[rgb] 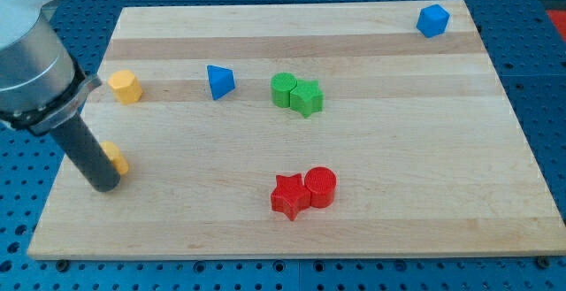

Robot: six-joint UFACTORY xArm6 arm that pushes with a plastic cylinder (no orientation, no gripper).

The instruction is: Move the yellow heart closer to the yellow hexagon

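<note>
eight blocks lie on the wooden bench [371,202], and my tip [106,185] is down among the ones at the view's left. the rod slants from the view's upper left to its lower end near the left edge of the bench, and it covers most of the yellow heart [115,158]; only a small yellow part shows just to the right of the rod, touching it or very nearly so. the heart's shape cannot be made out from what shows. the yellow hexagon [126,87] stands above that, toward the view's top, apart from the heart and just right of the rod's wide grey collar.

there is no end effector with jaws here, only the straight rod, so nothing is spread or pinched.

further right along the same row as the hexagon sits a blue triangle [220,80]. near the middle, a green cylinder [283,89] and a green star [307,97] touch each other. lower down, a red star [289,195] and a red cylinder [320,186] touch as well. a blue cube [432,19] sits alone near the top right corner of the bench, well apart from everything else.
</note>
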